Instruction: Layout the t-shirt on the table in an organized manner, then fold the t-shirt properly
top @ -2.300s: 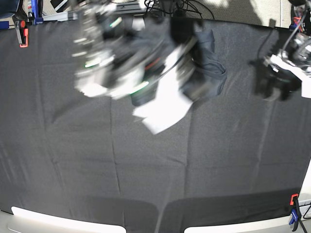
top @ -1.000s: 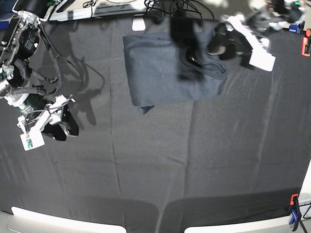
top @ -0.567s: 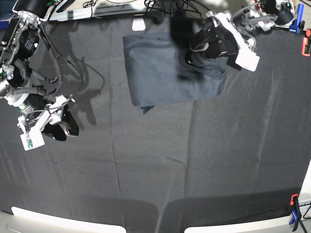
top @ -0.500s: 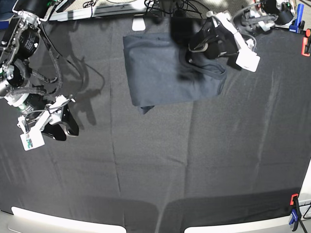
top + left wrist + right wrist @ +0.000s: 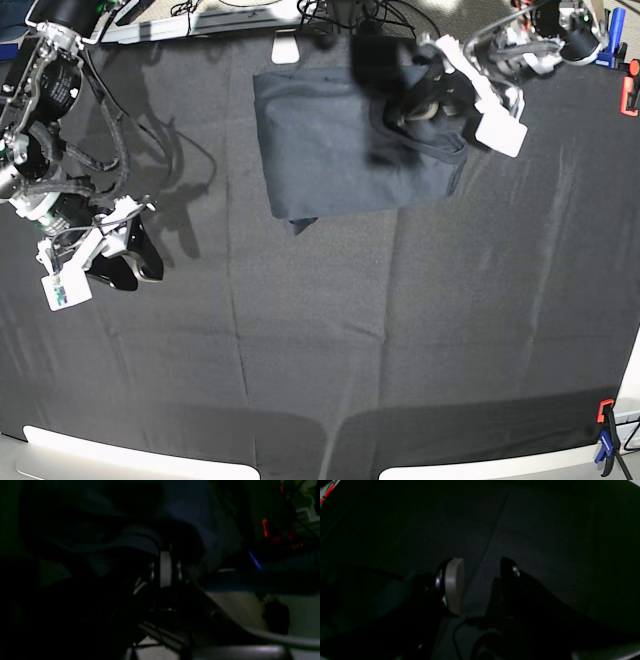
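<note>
Since the earlier frames the left gripper (image 5: 418,106) has moved sideways from above the far right corner to the collar end of the t-shirt (image 5: 345,150), and its jaws, which stood wide a moment ago, are now together. In the left wrist view a fold of dark blue fabric bunches at the closed tips, so the jaws look clamped on the t-shirt (image 5: 180,525) there, though the dim picture makes the exact hold hard to read. The right arm has moved over to the left.

The t-shirt lies bunched in a rough rectangle at the far middle of the surface (image 5: 400,350), its collar toward the right, one corner drooping toward the near side at its left. A white tag (image 5: 497,131) hanging from the left arm sits just right of the collar.

The right gripper (image 5: 128,258) hangs over bare black cloth at the left, well apart from the t-shirt. In the right wrist view its jaws (image 5: 480,585) stand apart with nothing between them.

Cables (image 5: 360,12) crowd the far edge just behind the garment. A red clamp (image 5: 629,95) grips the far right edge, and a red and blue clamp (image 5: 605,440) the near right corner.
</note>
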You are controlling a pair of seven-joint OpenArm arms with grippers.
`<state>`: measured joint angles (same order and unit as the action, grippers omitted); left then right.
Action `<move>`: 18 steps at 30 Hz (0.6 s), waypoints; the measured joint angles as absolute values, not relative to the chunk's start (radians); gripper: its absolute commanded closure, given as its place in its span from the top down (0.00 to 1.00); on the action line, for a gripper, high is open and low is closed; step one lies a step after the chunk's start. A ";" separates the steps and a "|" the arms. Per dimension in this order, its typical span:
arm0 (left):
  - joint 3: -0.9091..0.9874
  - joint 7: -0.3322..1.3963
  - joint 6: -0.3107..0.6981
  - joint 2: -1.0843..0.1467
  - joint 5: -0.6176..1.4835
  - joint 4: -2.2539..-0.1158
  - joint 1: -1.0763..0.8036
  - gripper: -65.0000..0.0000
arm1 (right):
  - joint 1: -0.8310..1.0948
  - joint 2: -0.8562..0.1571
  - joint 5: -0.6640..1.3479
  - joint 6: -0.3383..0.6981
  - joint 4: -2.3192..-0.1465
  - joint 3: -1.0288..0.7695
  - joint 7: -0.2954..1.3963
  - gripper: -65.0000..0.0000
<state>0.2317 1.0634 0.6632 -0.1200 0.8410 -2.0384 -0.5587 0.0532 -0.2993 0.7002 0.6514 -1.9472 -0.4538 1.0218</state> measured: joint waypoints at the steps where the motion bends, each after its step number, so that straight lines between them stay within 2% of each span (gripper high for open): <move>1: 0.242 1.064 0.663 -0.130 0.841 -2.038 -0.567 0.00 | 0.053 -0.299 0.701 0.652 -1.947 -0.454 1.022 0.37; 8: 0.399 1.072 0.663 -0.208 0.841 -2.039 -0.648 0.00 | 0.053 -0.299 0.701 0.651 -1.947 -0.454 1.022 0.37; 15: 0.398 1.071 0.664 -0.200 0.751 -2.040 -0.659 0.01 | 0.053 -0.299 0.701 0.651 -1.947 -0.454 1.022 0.37; 18: 0.399 1.074 0.664 -0.202 0.706 -2.040 -0.659 0.26 | 0.053 -0.299 0.701 0.651 -1.947 -0.454 1.022 0.37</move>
